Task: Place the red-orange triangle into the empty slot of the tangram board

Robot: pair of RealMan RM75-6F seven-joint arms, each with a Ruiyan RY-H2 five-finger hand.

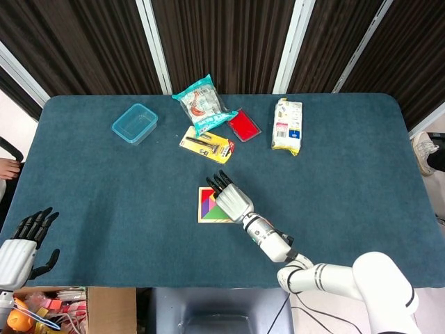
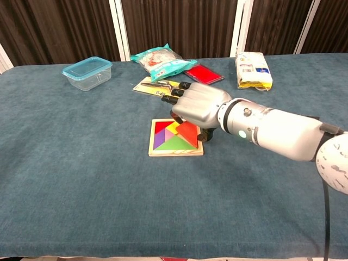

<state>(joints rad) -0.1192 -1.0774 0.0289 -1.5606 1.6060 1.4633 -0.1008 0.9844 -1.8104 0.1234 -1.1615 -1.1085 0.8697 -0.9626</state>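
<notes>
Nearest the robot, the left hand [image 1: 21, 250] hangs off the near left edge of the table [image 1: 348, 174], empty, its dark fingers spread apart and taking no part in the work. Further in, the right hand [image 2: 198, 106] hovers palm down over the right side of the tangram board [image 2: 175, 137], fingers extended toward the far clutter. The red-orange triangle [image 2: 188, 133] lies on the board's right side directly beneath the palm, beside the purple, green and yellow pieces; whether the thumb and a finger pinch it or it already lies free in its slot is hidden by the palm, so I cannot tell the grip. It seems nearly flush, which suggests the placing is almost finished. To do this step well, the hand should press lightly and straight down so the piece's edges meet its neighbours, then let go and lift vertically without dragging the triangle or nudging the light board across the cloth. Beyond the board lie a yellow card of tools [image 1: 206, 145], a red packet [image 1: 244, 124], a teal snack bag [image 1: 201, 101], a white pouch [image 1: 288, 124] and, far left, a clear blue box [image 1: 135, 123].
</notes>
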